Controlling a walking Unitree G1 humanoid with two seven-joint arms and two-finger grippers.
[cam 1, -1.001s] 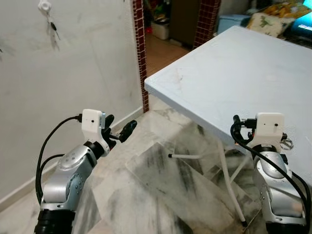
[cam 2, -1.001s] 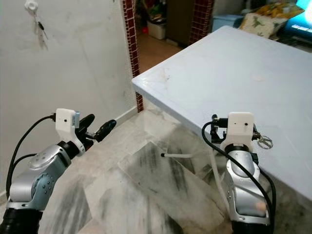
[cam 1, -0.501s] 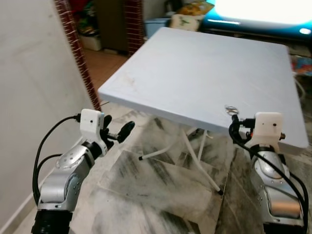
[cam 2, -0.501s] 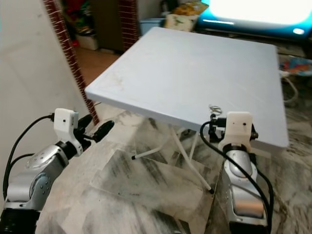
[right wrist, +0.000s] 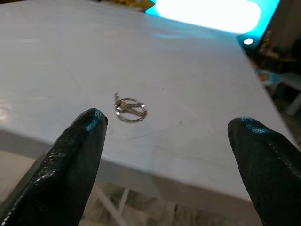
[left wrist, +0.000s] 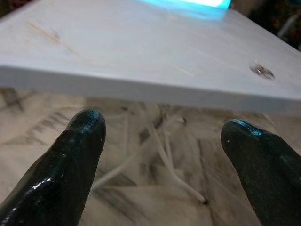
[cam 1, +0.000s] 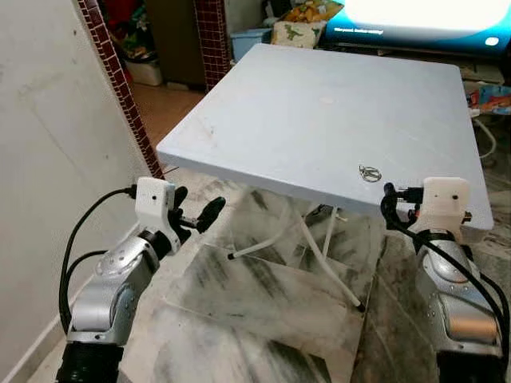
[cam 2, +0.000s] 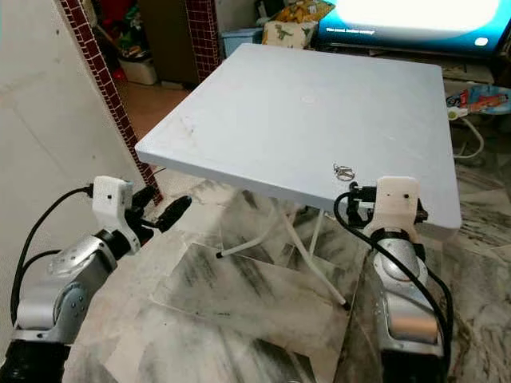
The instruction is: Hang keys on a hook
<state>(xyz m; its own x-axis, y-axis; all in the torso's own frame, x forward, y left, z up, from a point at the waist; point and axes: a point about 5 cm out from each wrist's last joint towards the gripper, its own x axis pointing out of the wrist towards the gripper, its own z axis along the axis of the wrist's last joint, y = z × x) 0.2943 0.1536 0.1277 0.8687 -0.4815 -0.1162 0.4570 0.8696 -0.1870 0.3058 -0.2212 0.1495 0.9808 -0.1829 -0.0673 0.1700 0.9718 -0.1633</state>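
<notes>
Keys (right wrist: 130, 109): flat on tabletop (cam 1: 319, 112) nr front edge, prob. awaiting pickup. Right hand (right wrist: 164, 160): fingers apart, aimed at keys. Left hand (cam 1: 196, 219): apart, idle.

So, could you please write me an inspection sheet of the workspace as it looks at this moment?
Surface: white folding table, faint scuff marks on top.
Job's things: keys on a ring, lying flat near the table's front edge; hook: nothing seen.
Clutter: nothing seen on the table.
Claws: left claw open, held over the floor beside the table; right claw open, level with the table edge, aimed at the keys, not touching.
Cables: black cable looped along the left arm, another at the right wrist.
Surroundings: marble floor, plain wall, brick pillar, bright screen behind.
</notes>
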